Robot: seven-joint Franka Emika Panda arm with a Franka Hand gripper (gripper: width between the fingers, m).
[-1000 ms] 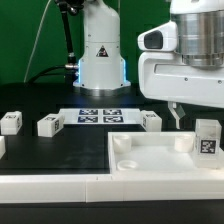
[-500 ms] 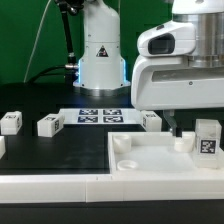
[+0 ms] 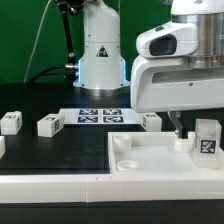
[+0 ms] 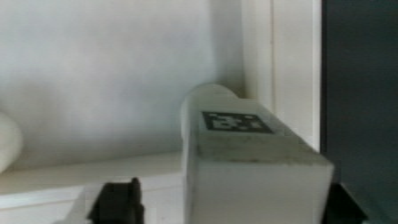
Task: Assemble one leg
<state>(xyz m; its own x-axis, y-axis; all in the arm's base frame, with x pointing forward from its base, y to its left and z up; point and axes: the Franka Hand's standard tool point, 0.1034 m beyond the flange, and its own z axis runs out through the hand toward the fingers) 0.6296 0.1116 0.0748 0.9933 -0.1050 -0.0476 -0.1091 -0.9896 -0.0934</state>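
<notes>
The gripper (image 3: 181, 127) was poised over a leg (image 3: 207, 137); it was partly open. The leg stood in a corner socket of the tabletop, partly assembled.

Backdrop: green curtain or screen (image 3: 25, 35) fills upper left of the exterior view, lit unevenly, darker toward the frame's edge. A thin dark cable or rod (image 3: 40, 40) crosses it diagonally. Work surface: black table (image 3: 60, 150), matte, spanning the middle of the frame. A white ledge (image 3: 50, 190) runs along the bottom edge. Lighting looks bright and even; cool bluish glow at upper centre.
</notes>
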